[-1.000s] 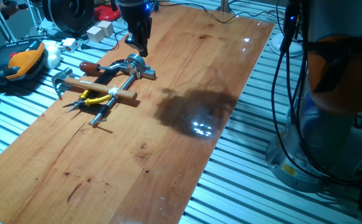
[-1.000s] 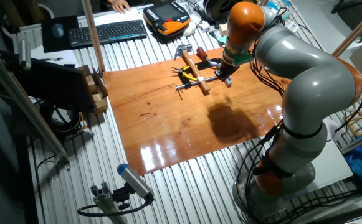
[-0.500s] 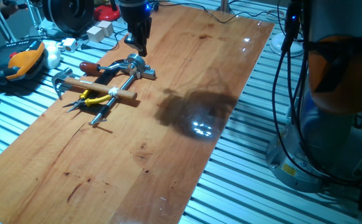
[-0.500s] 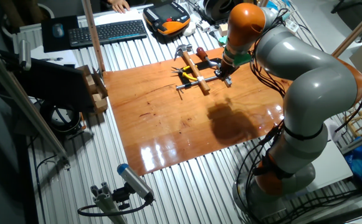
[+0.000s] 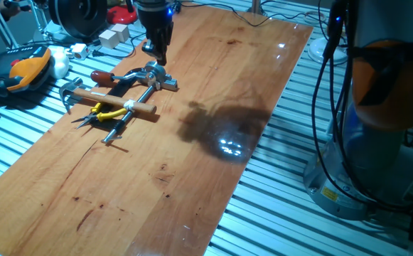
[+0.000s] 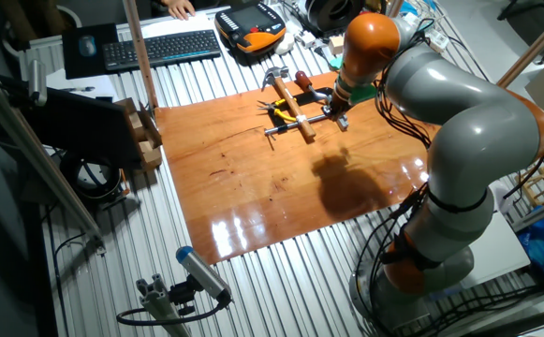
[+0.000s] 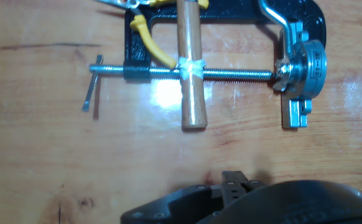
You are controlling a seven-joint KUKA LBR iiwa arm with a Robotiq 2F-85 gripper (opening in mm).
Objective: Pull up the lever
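Overhead, the gripper (image 5: 156, 51) hangs above the far-left edge of the wooden board (image 5: 192, 163), just beyond the tool cluster; its fingers are pressed together. Below it lies the lever (image 5: 121, 75), its reddish-brown knob pointing toward the left edge, rod meeting the grey bracket (image 7: 300, 68). Beside it, 1 hammer (image 5: 114, 104) crosses a black clamp (image 7: 230, 25) and yellow pliers (image 5: 106, 114).
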